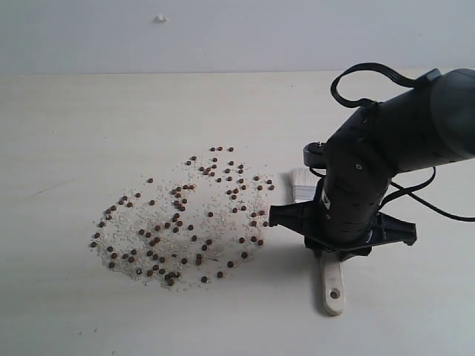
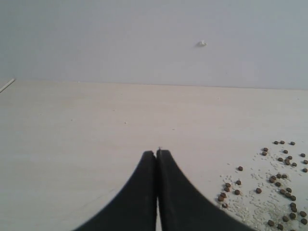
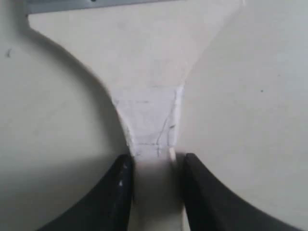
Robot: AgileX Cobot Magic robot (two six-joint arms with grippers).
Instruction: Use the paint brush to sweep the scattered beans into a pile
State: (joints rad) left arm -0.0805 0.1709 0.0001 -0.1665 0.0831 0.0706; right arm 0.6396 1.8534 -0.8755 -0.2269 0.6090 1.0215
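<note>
The paint brush (image 1: 332, 284) is laid flat on the table (image 1: 89, 319), holed handle end nearest. Its handle is gripped between the fingers (image 3: 119, 192) of the right hand (image 3: 155, 164). Further back, the white bristles are seen just right of the beans (image 1: 178, 222), which are scattered with pale grains. The left hand (image 2: 157, 156) is closed and empty, near the beans.

Scattered beans (image 1: 178, 222) lie beside the flat paint brush (image 1: 332, 285).

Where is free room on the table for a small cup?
Bare table lies between the beans and the wall, and in front of the beans, left of the paint brush handle. Crowded: the bean patch and the right arm over the brush.
</note>
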